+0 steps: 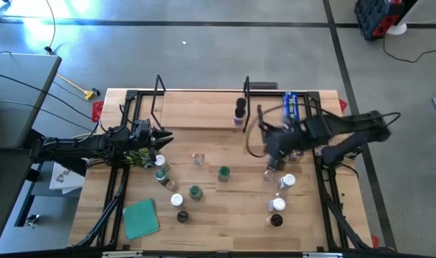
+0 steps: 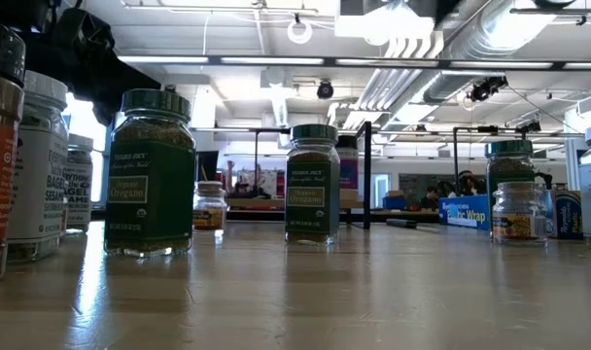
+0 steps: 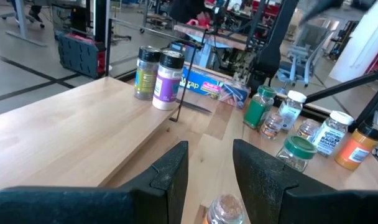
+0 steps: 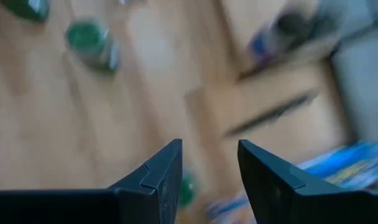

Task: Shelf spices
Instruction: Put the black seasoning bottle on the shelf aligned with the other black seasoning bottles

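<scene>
The shelf (image 1: 200,107), a light-wood board with black wire uprights (image 1: 159,92), lies at the table's far middle. Two spice jars (image 1: 239,111) stand on its right end and show again in the left wrist view (image 3: 159,74). Several more spice jars stand loose on the table: a green-lidded one (image 1: 224,173), a clear one (image 1: 198,158), white-lidded ones (image 1: 287,181). My left gripper (image 1: 164,137) rests open at the left, level, nothing between its fingers (image 3: 211,168). My right gripper (image 1: 274,159) hovers open over the right-hand jars, pointing down, blurred, holding nothing (image 4: 209,180).
A long blue wrap box (image 1: 293,106) lies at the far right beside the shelf. A green leafy bunch (image 1: 140,155) sits under my left arm. A teal flat square (image 1: 140,218) lies near the front left. Bare tabletop shows in the middle front (image 1: 232,215).
</scene>
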{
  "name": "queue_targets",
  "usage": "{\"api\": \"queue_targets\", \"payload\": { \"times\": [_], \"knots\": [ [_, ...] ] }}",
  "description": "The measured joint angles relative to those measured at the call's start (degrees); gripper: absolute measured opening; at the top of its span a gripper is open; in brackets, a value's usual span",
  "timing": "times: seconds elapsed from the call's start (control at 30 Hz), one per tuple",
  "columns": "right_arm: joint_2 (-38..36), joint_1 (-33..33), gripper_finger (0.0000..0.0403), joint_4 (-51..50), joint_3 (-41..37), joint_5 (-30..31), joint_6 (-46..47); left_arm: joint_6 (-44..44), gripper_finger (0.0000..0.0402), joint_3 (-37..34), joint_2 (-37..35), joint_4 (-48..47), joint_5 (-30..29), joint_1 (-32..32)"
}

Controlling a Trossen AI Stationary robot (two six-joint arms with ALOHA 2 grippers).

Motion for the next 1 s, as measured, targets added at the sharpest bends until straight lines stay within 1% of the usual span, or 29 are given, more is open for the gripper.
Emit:
{"api": "queue_targets", "payload": {
  "times": [0.07,0.13,0.2,0.27,0.37,0.43,0.5,0.57,0.67,0.7,0.83,0.9,0.97,1.0],
  "knots": [
    [-4.5,2.6,0.0149,2.4,-7.9,-3.1,8.1,0.0,0.0121,0.0,0.0,0.9,0.0,0.0],
    [-8.1,4.5,0.0149,6.7,-14.7,-5.4,12.0,0.0,0.0121,0.0,0.0,1.0,0.4,0.0],
    [-9.9,6.0,0.0149,14.6,-20.8,-7.7,11.9,0.0,0.0121,0.0,0.0,0.7,1.2,0.0],
    [-10.2,6.7,0.015,24.5,-25.7,-11.0,10.0,0.0,0.0121,0.0,0.0,0.3,1.3,0.0],
    [-9.0,6.6,0.0157,36.9,-30.1,-18.5,8.4,0.0,0.0121,0.0,0.0,0.3,1.5,0.0],
    [-6.8,6.2,0.0166,38.9,-30.8,-24.9,8.3,-0.1,0.0121,0.0,0.0,0.3,1.9,0.0],
    [-4.3,6.2,0.0177,37.5,-30.0,-29.6,7.1,-0.1,0.0121,0.0,0.0,0.3,2.2,0.0],
    [-2.1,6.5,0.019,37.7,-28.1,-32.8,5.3,-0.1,0.0121,0.0,0.0,0.3,2.2,0.0],
    [1.2,7.6,0.0208,38.2,-24.9,-35.6,3.6,-0.1,0.0121,0.0,0.0,0.3,2.2,0.0],
    [2.2,8.0,0.0212,38.6,-23.9,-36.1,3.9,-0.1,0.0121,0.0,0.0,0.3,2.2,0.0],
    [5.5,10.4,0.0217,39.8,-21.4,-36.2,11.5,-0.1,0.0121,0.0,0.0,0.3,2.1,0.0],
    [6.6,11.3,0.0217,40.6,-20.7,-36.5,13.6,-0.1,0.0121,0.0,0.0,0.2,2.1,0.0],
    [7.3,12.0,0.0217,42.2,-20.5,-35.8,13.4,-0.1,0.0121,0.0,0.0,0.2,1.9,0.0],
    [7.8,12.2,0.0217,43.7,-20.5,-34.7,11.8,0.0,0.0121,0.0,0.0,0.2,1.6,0.0]
  ]
}}
